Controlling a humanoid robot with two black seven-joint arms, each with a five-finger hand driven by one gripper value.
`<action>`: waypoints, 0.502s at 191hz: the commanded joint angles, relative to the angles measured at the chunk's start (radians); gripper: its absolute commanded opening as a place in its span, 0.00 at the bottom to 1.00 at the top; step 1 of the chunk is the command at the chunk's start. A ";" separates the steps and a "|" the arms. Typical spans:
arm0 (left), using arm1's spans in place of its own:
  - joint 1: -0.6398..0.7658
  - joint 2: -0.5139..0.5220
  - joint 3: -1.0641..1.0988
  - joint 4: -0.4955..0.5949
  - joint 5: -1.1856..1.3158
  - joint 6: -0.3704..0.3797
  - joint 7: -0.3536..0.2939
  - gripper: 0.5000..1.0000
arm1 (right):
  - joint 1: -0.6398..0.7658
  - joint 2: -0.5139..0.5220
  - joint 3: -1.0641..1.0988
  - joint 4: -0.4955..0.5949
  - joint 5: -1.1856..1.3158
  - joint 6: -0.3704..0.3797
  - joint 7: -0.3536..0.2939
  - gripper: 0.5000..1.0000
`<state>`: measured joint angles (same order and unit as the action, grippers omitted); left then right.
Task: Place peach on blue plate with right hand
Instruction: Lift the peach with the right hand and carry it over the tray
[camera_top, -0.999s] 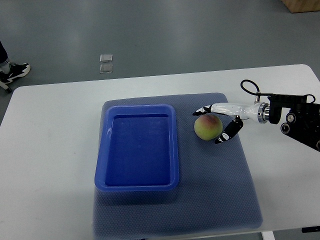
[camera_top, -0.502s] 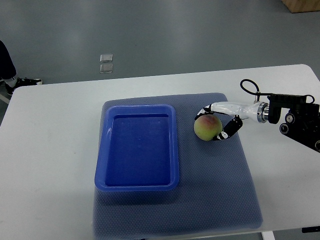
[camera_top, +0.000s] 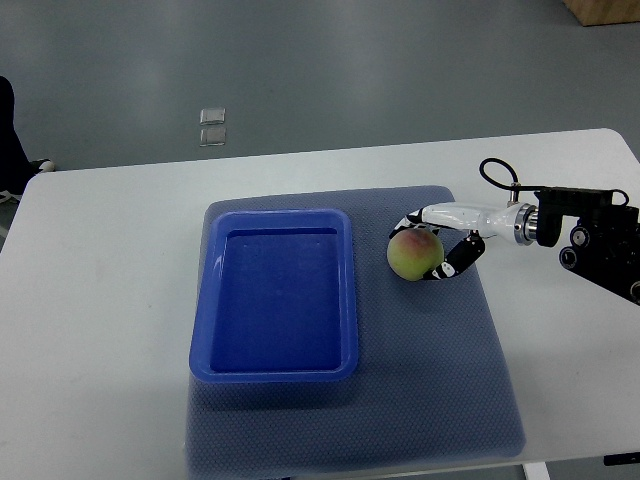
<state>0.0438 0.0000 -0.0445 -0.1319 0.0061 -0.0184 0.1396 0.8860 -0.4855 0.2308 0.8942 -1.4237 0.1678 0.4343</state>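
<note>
A green and pink peach sits on the blue-grey mat, right of the blue plate, a deep rectangular tray. My right hand comes in from the right edge and its fingers are curled around the peach's right side, touching it. The peach still rests on the mat. The plate holds nothing. The left arm is out of view.
The mat lies on a white table. My right forearm with a black cable loop lies over the table's right part. A person's dark trouser leg shows at the left edge, on the grey floor.
My right hand's fingers have closed in on the peach, from spread around it to touching it. The person's foot at the left edge has moved.
</note>
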 joint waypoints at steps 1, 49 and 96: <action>-0.001 0.000 0.000 0.002 0.000 0.000 0.000 1.00 | 0.005 -0.004 0.001 0.000 0.000 -0.007 0.001 0.00; 0.001 0.000 0.000 0.000 0.000 0.000 0.000 1.00 | 0.073 -0.007 0.001 0.005 -0.012 -0.005 0.026 0.00; 0.001 0.000 0.000 0.000 0.000 0.000 0.000 1.00 | 0.137 0.007 -0.004 0.014 -0.012 -0.005 0.063 0.00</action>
<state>0.0440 0.0000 -0.0445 -0.1319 0.0061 -0.0184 0.1396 0.9946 -0.4850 0.2318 0.9065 -1.4359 0.1618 0.4853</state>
